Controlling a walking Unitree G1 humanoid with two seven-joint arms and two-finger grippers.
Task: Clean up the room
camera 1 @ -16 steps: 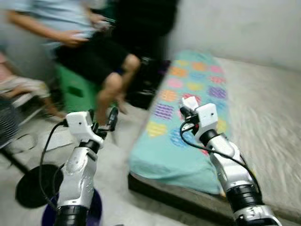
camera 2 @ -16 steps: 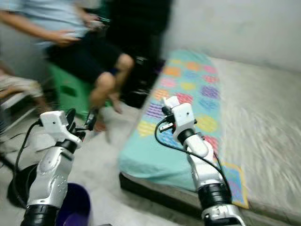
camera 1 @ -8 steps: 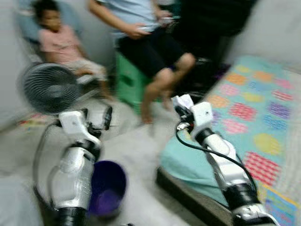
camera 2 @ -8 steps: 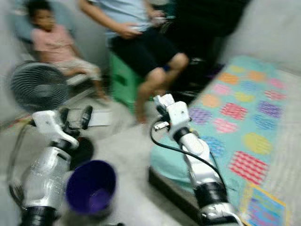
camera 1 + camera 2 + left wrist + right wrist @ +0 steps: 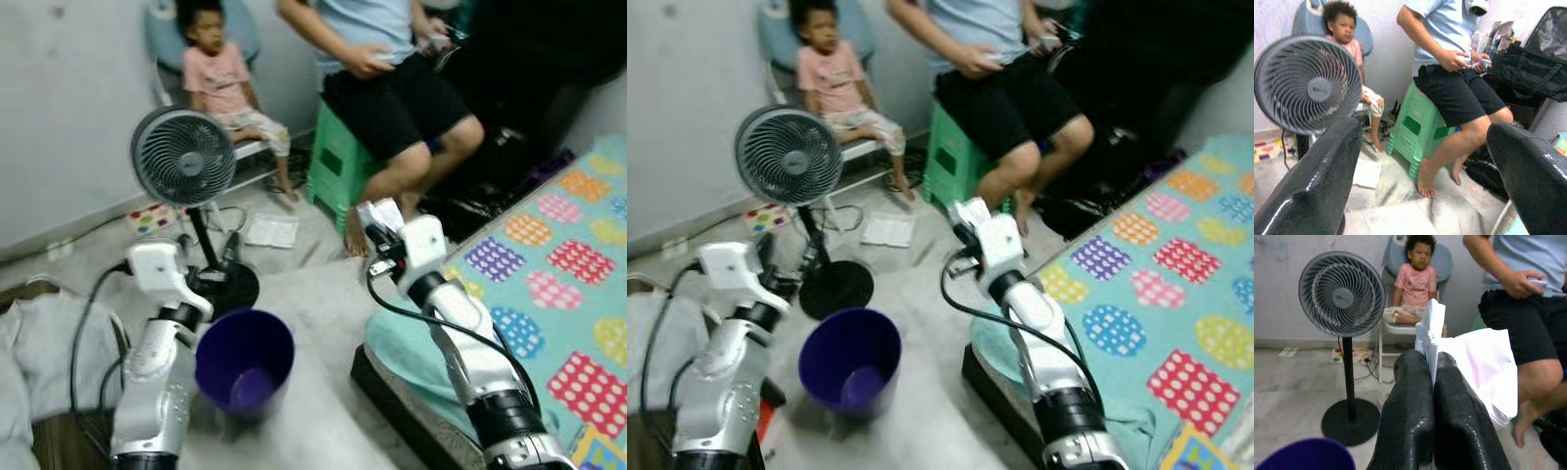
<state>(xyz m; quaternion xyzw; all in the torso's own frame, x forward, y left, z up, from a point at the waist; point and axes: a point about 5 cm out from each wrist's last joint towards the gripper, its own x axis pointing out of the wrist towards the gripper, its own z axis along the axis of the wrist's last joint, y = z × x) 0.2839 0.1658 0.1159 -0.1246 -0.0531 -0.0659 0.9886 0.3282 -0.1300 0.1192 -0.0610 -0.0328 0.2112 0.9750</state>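
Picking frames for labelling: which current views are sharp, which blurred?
Left eye view: mostly sharp, fan crisp. Right eye view: softer, mattress edge smeared. Left wrist view: fingers near and soft. Right wrist view: clear, white paper bright.

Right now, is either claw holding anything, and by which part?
The right claw pinches white paper by its edge, fingers shut. The left claw is open and holds nothing.

A standing fan stands far left on a round black base. Behind it a small person in a pink top sits on a chair. To the right another person in black shorts sits on a green stool. A spotted teal mat covers the bed at right.
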